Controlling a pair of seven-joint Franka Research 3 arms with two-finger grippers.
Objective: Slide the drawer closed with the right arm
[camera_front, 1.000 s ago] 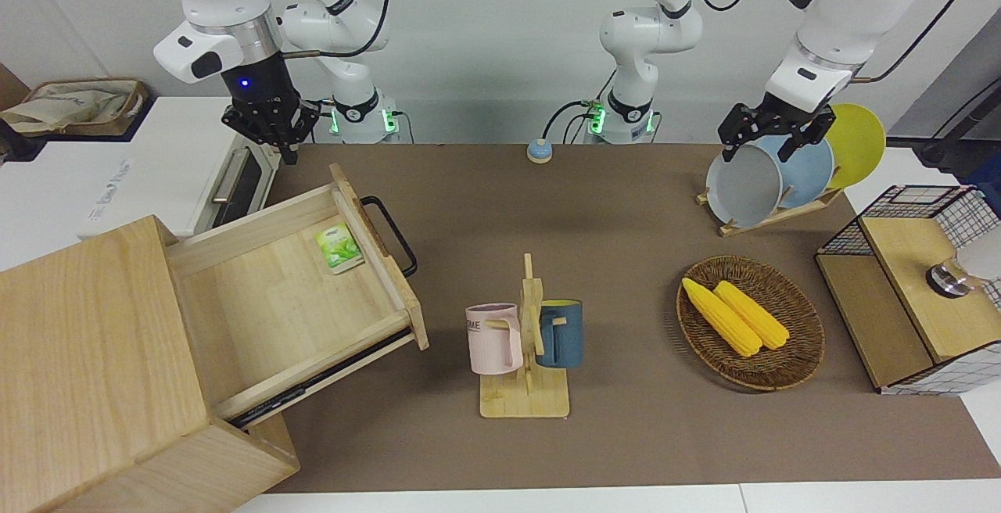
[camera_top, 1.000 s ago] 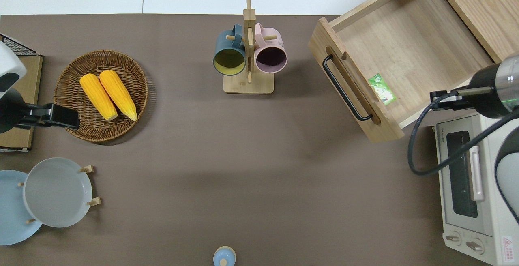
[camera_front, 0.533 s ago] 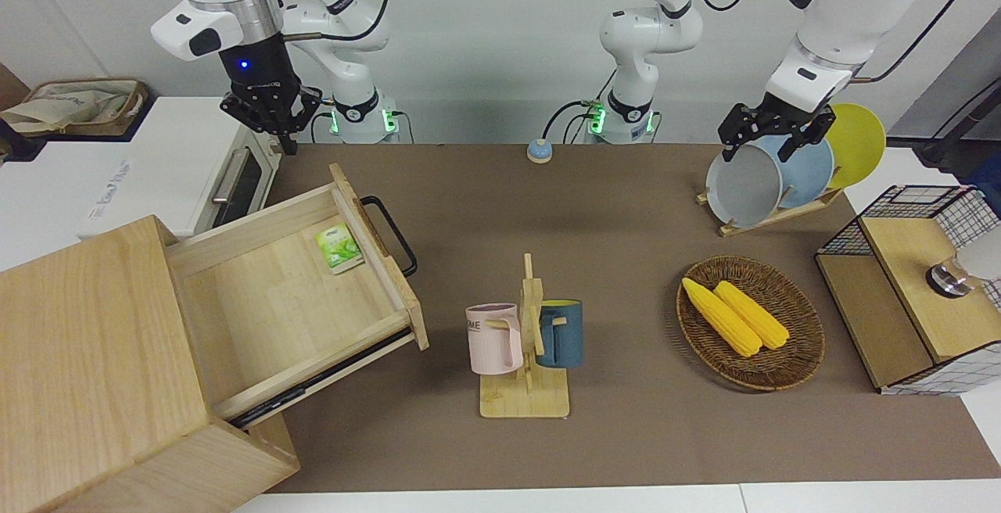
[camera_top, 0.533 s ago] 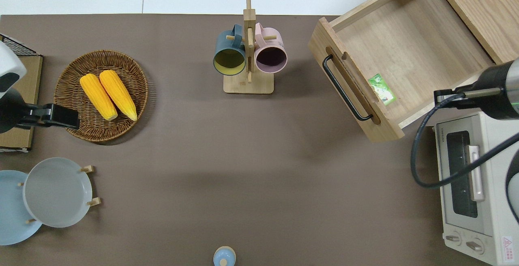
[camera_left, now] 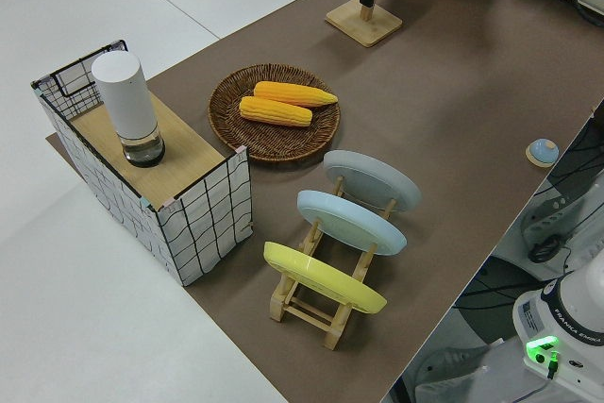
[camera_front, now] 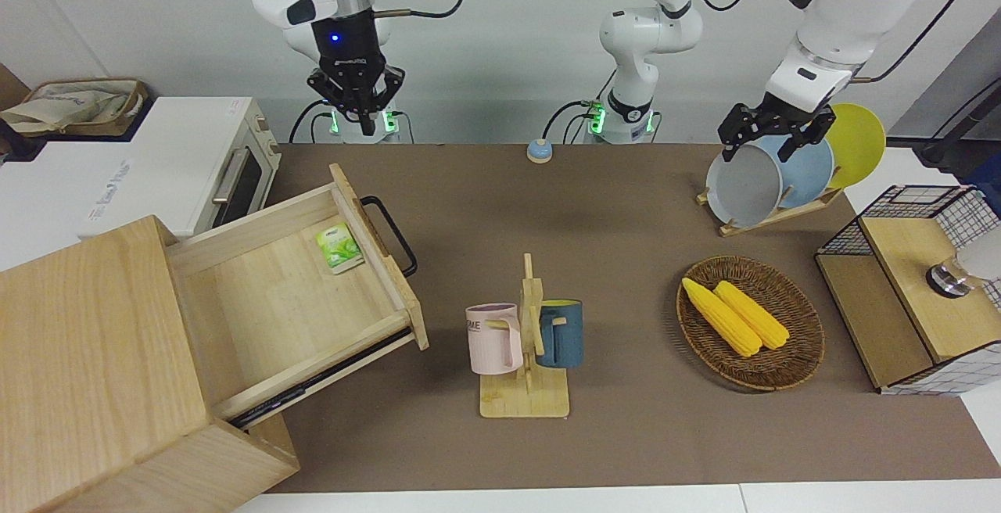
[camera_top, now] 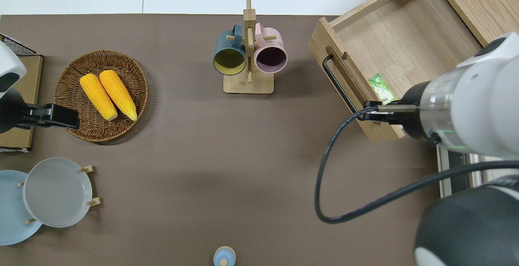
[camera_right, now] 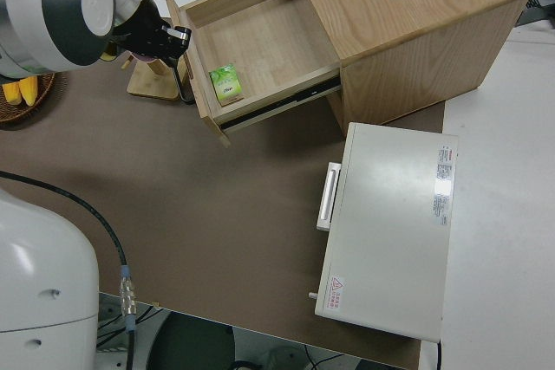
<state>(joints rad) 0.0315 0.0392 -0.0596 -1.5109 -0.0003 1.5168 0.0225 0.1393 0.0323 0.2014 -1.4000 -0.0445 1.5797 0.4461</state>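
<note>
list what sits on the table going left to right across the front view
wooden cabinet → drawer → mug rack → corn basket → wire-mesh box

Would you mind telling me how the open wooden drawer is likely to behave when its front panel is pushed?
The drawer looks rigid, plain wood, so it should move as one piece. A dark runner shows under its side, so it will probably slide straight into the cabinet. The small green packet lying loose inside may shift.
</note>
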